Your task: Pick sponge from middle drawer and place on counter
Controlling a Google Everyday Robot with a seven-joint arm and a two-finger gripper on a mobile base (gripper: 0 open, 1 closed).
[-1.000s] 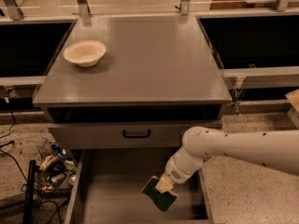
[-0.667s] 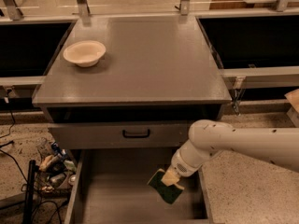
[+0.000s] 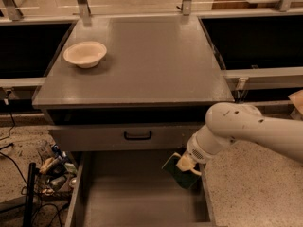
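We see a smooth white arm (image 3: 265,129) coming in from the right edge of the frame, a thick rounded tube dotted with small dark specks. It narrows to a shorter cylindrical wrist (image 3: 204,148) with a patch of fine dark dots near its end. We find the gripper (image 3: 188,165) at lower centre-right of the frame, small, with pale cream-yellow fingers (image 3: 182,163).

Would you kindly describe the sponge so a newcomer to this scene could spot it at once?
Find the grey counter; beneath it the middle drawer stands open. Over the drawer's right side, the gripper on the white arm has its jaws closed on the sponge: a small dark green slab with a yellow edge, unlike the cream bowl on the counter.
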